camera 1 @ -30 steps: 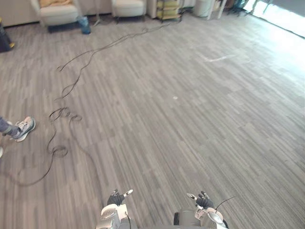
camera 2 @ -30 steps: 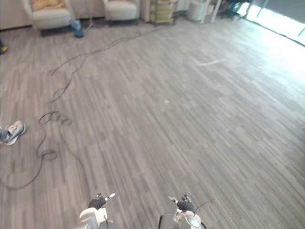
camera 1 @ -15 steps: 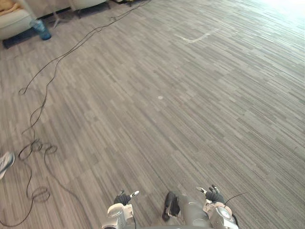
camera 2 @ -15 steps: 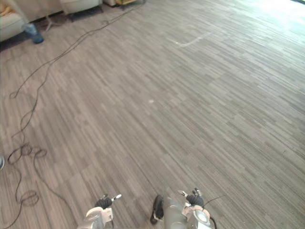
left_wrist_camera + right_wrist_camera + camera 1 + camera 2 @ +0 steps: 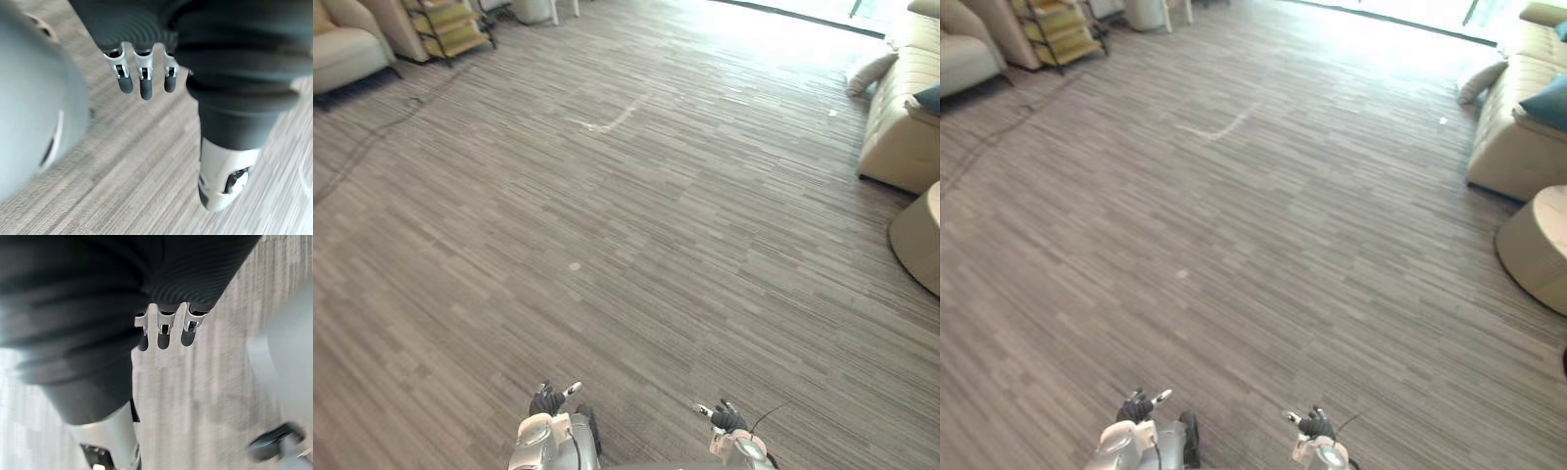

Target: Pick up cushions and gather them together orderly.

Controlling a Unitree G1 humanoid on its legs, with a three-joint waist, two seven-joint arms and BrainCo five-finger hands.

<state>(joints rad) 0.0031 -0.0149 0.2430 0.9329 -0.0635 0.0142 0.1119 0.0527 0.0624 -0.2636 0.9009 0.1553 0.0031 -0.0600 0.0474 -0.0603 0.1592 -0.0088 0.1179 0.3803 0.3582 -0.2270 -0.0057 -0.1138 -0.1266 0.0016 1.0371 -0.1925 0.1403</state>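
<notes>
Hanging empty, fingers relaxed and straight, the left hand [image 5: 1136, 406] and right hand [image 5: 1312, 426] are idling well apart from the sofa [image 5: 1513, 147], where a teal cushion [image 5: 1542, 98] is lying on the seat and a beige cushion [image 5: 1481, 80] is leaning against its front side, both nearer the right hand.

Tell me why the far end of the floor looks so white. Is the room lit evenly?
Left eye view: the floor washes out to near white at the far end, beside the beige sofa, probably daylight from a window there. Right eye view: the same glare, while the corner by the armchair is dimmer, so no.
</notes>
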